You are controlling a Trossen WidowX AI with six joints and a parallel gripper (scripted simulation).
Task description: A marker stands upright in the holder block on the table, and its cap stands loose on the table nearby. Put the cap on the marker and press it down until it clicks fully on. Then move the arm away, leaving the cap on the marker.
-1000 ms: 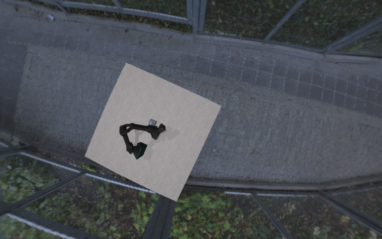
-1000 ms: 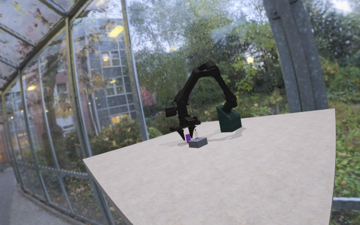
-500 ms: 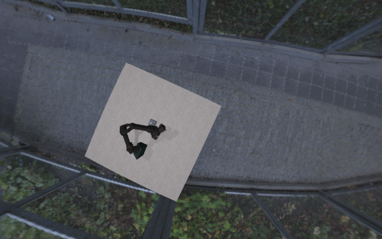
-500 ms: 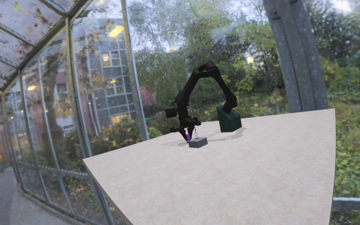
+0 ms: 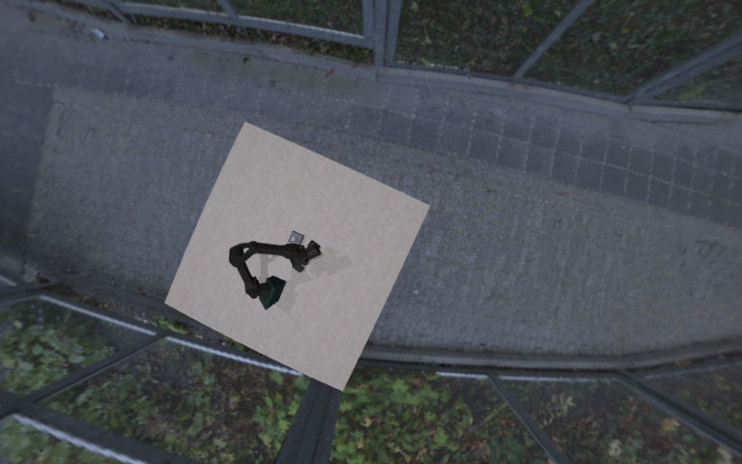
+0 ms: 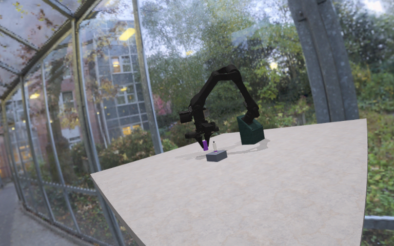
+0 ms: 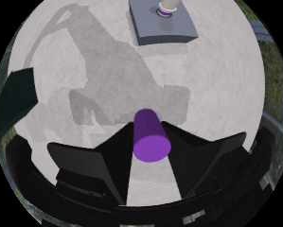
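Observation:
My gripper [image 6: 205, 147] [image 7: 147, 126] is shut on the purple cap [image 6: 205, 144] [image 7: 151, 148]. The cap is upright with a slight tilt, a little above the table. The fingers press it from both sides. The white marker [image 6: 214, 146] [image 7: 168, 6] stands upright, dark tip up, in the grey holder block [image 5: 299, 234] [image 6: 216, 157] [image 7: 157, 29]. The cap is beside the block, apart from it and from the marker. In the wrist view the marker's upper part is cut off at the top edge. In the top view the arm hides the cap and fingers.
The table [image 5: 357, 218] [image 6: 269, 182] bears the arm's dark green base [image 5: 273, 292] [image 6: 252, 132] [image 7: 17, 101], behind the holder block in the exterior view. The arm's shadow falls across the table around the cap in the wrist view.

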